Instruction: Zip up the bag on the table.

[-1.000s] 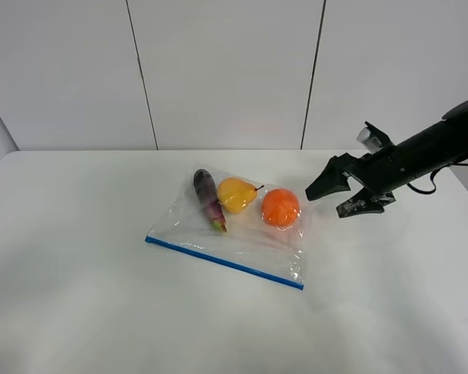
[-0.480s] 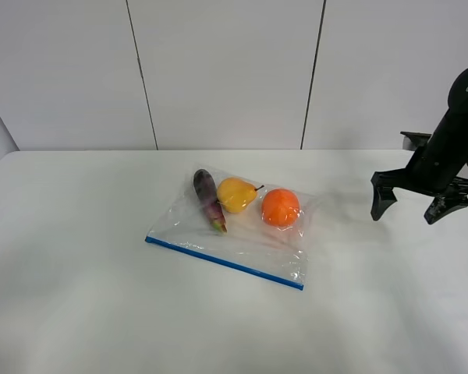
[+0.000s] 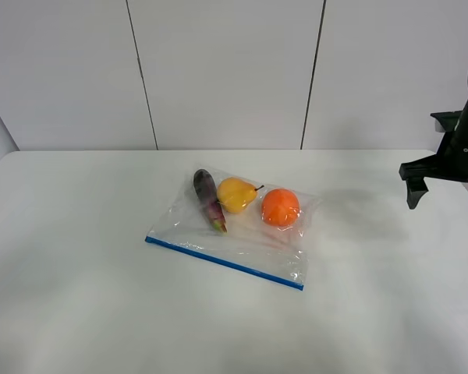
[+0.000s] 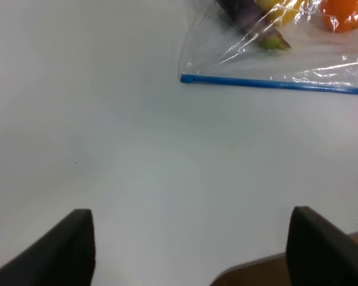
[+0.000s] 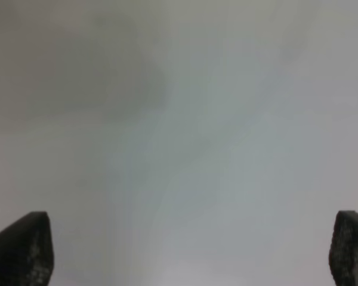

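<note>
We see the bag (image 3: 238, 227) lying flat near the middle of the table (image 3: 78, 312), its blue zipper strip (image 3: 224, 262) along the edge nearest the camera, running from the near-left corner toward the right. Through the clear plastic an eggplant (image 3: 208, 199), a pear (image 3: 235, 194) and an orange (image 3: 280, 207) sit in a row toward the far side of the bag, away from the strip. The right gripper (image 3: 444, 191) hangs at the right edge of the high view, well apart from the bag, with its jaws spread wide and empty; its wrist view shows only a blurred pale surface between the two finger tips. The left gripper (image 4: 191, 244) does not appear in the high view; its wrist view shows its jaws also wide and empty, above bare table, with the left end of the zipper strip (image 4: 274, 83) and the bag (image 4: 322, 59) ahead of it but not touching. We cannot tell from these views whether the strip is pressed shut along its length or open. We judge that neither arm is engaged with the bag. Any next move on the zipper calls for one gripper to pin a corner of the bag while the other closes on the strip at one end and runs along it.
</note>
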Robot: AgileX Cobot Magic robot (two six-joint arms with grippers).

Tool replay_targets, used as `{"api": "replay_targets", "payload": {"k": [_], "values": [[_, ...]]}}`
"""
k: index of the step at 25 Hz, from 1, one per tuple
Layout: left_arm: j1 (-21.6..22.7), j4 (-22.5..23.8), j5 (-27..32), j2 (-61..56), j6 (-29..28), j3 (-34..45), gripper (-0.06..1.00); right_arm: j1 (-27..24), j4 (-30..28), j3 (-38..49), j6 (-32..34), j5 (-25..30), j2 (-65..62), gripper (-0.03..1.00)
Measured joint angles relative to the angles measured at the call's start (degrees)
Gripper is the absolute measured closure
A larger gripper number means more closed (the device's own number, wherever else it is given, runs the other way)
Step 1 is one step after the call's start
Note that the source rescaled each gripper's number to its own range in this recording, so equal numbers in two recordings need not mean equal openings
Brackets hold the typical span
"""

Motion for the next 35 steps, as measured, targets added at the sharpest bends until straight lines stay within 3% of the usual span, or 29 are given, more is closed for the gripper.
{"api": "replay_targets", "payload": {"k": [7, 13, 21, 30, 35], "values": [[0.0, 0.0, 0.0, 0.0, 0.0, 0.0, -0.06, 0.0, 9.9, 0.0, -8.7, 6.1, -5.3, -0.03], [0.0, 0.0, 0.0, 0.0, 0.0, 0.0, -0.06, 0.0, 11.6, 0.0, -9.7, 8.1, -12.1, -0.03], [0.0, 0.0, 0.0, 0.0, 0.0, 0.0, -0.06, 0.0, 19.5, 0.0, -11.8, 8.2, -26.4, -0.03], [0.0, 0.0, 0.0, 0.0, 0.0, 0.0, -0.06, 0.2, 21.0, 1.6, -12.5, 7.6, -41.9, -0.03], [0.0, 0.0, 0.0, 0.0, 0.0, 0.0, -0.06, 6.2, 20.0, 5.0, -12.5, 6.6, -50.8, -0.03]]}}
